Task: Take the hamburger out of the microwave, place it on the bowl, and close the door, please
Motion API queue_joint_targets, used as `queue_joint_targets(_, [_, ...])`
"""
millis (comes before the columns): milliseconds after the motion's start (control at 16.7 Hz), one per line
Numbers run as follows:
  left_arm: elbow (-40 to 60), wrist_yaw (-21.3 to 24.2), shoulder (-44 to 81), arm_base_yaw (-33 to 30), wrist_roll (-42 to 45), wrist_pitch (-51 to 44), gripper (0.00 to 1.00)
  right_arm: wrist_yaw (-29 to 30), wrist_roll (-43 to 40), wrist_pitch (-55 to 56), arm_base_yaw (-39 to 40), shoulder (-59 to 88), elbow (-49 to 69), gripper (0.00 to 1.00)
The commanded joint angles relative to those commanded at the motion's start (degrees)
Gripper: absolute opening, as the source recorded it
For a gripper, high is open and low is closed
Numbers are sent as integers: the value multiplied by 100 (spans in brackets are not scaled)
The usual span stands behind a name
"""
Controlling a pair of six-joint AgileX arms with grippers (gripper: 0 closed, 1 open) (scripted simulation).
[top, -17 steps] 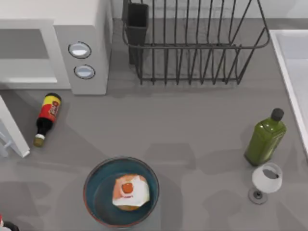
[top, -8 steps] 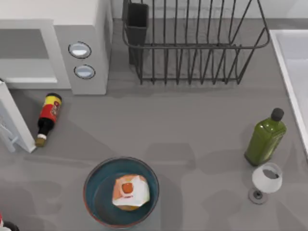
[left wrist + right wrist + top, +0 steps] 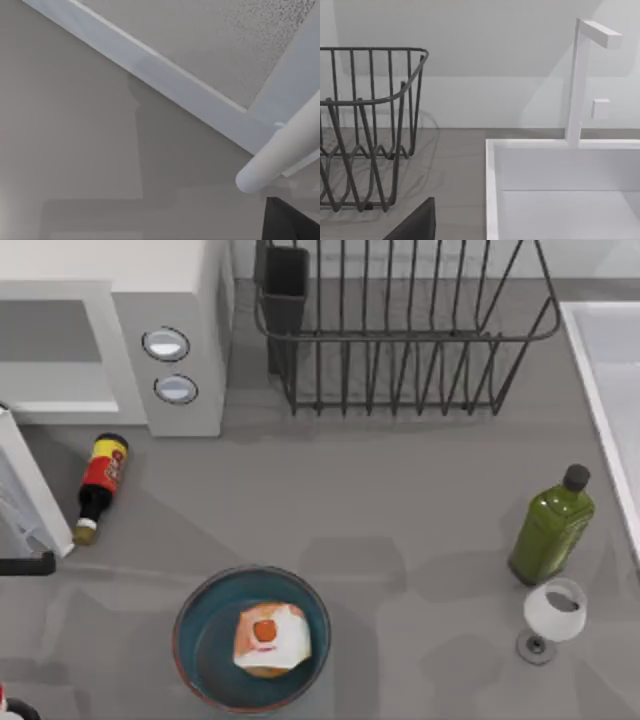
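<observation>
The hamburger (image 3: 268, 638), white-wrapped with an orange-red patch, lies inside the blue bowl (image 3: 200, 602) at the front centre of the table. The white microwave (image 3: 170, 300) stands at the back left with its cavity open. Its door (image 3: 32, 490) angles out along the left edge, partly swung. A dark part of my left gripper (image 3: 28, 564) reaches in from the left edge just in front of the door's free end. The left wrist view shows the door's frame (image 3: 165, 75), speckled window (image 3: 225, 35) and white bar handle (image 3: 280, 160) close up. My right arm is parked near the sink.
A red-labelled sauce bottle (image 3: 97, 485) lies beside the door. A dark wire dish rack (image 3: 400, 330) stands at the back. A green bottle (image 3: 550, 525) and wine glass (image 3: 553, 612) stand at the right, next to the white sink (image 3: 560, 190) with its faucet (image 3: 580, 80).
The door has swung a little toward the microwave. A dark part of my left gripper has come into the top view at the left edge in front of it.
</observation>
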Motion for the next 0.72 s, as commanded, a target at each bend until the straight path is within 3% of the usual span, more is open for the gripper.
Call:
queue_joint_targets(120, [-117,-217,-182,-226,-224,20,0,0,0,0,0,0,0,100])
queue_joint_targets(420, [-99,-216,-165,-230,-244,28,0,0,0,0,0,0,0,100])
queue_joint_targets(720, [516,-257,824,-303,-282,429,0,0,0,0,0,0,0,100])
